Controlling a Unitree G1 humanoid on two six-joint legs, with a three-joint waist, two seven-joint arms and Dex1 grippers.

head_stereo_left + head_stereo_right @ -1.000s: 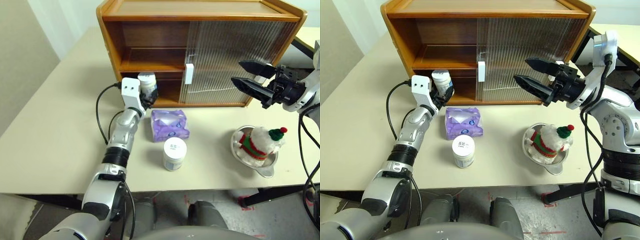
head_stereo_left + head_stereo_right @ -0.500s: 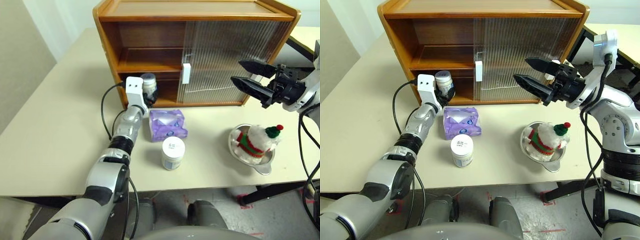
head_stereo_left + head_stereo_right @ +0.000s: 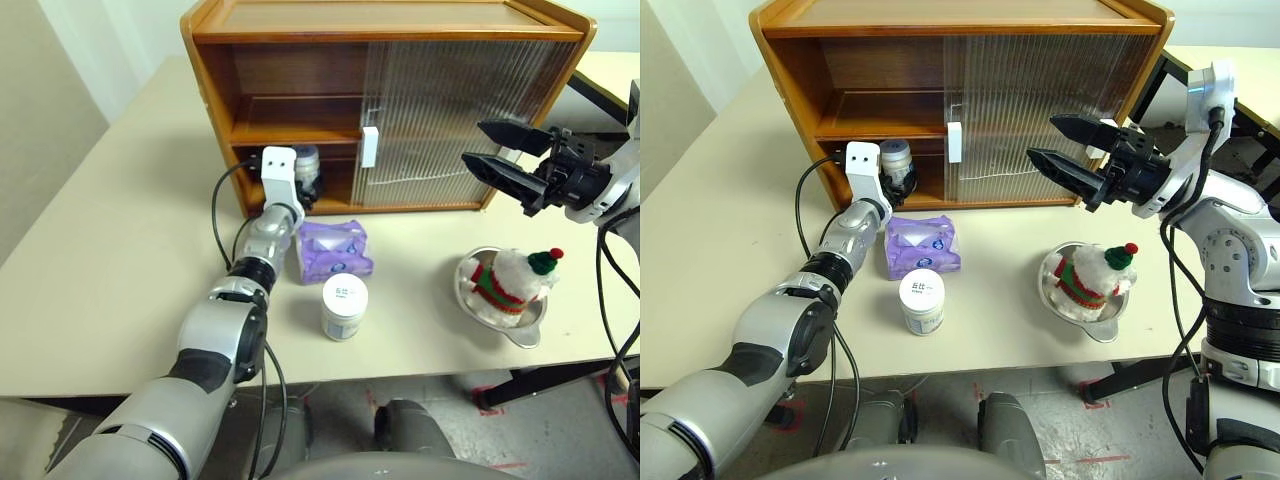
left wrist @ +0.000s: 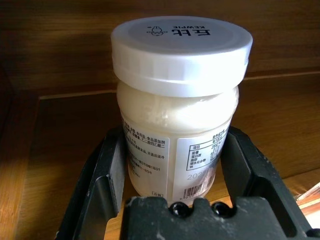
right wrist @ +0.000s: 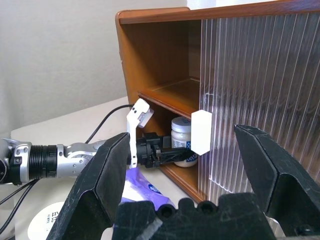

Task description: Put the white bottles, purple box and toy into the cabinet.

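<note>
squat white bottle (image 4: 178, 107) with wide lid, clamped by left gripper (image 4: 175, 165) inside cabinet (image 3: 300, 110) lower shelf, right gripper (image 3: 497, 150) spread wide, empty, beside cabinet

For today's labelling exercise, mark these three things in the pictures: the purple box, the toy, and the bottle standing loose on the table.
Purple box (image 3: 334, 250): left eye view, middle of its top face.
Toy (image 3: 507, 279): left eye view, its white body above the striped scarf.
Bottle (image 3: 344, 294): left eye view, centre of its white lid.

lavender box (image 3: 335, 251), honey-brown cabinet (image 3: 300, 20)
</note>
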